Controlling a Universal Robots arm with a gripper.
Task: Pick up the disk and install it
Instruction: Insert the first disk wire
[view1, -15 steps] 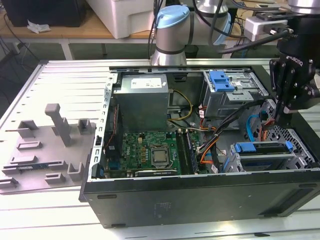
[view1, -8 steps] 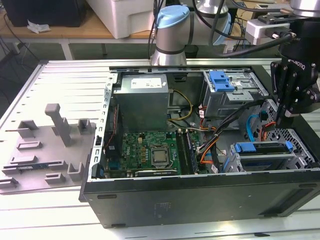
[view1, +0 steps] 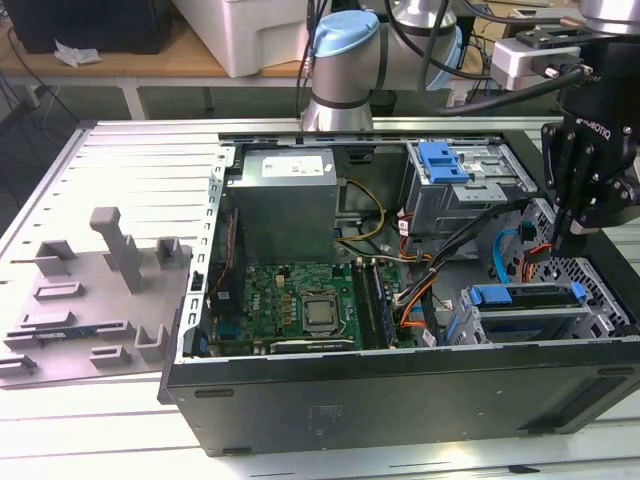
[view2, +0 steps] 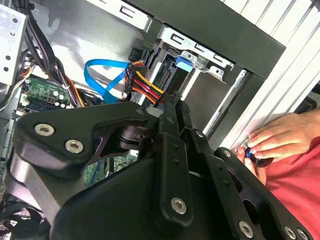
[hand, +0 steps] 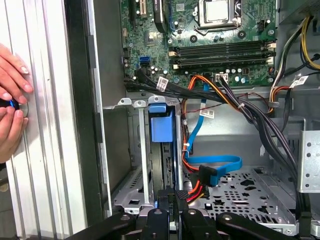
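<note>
The disk (view1: 525, 298) lies in the lower metal drive cage at the exterior view's right, inside the open computer case, with blue rails along its edges. In the first wrist view the disk (hand: 161, 125) is a blue strip, edge-on, between the cage walls; its blue end (view2: 184, 61) also shows in the second wrist view. My black gripper (view1: 560, 235) hangs just above the cage's far right end, fingers together and holding something thin. The gripper tips (hand: 172, 202) sit at the disk's right end, and the same closed gripper (view2: 174, 97) points toward the cage.
A second cage with a blue bracket (view1: 445, 160) stands behind. Blue and orange cables (hand: 210, 170) run beside the disk. The motherboard (view1: 310, 305) and power supply (view1: 285, 200) are further left. A grey fixture tray (view1: 90, 300) lies outside the case. A person's hands (hand: 10, 100) rest on the table.
</note>
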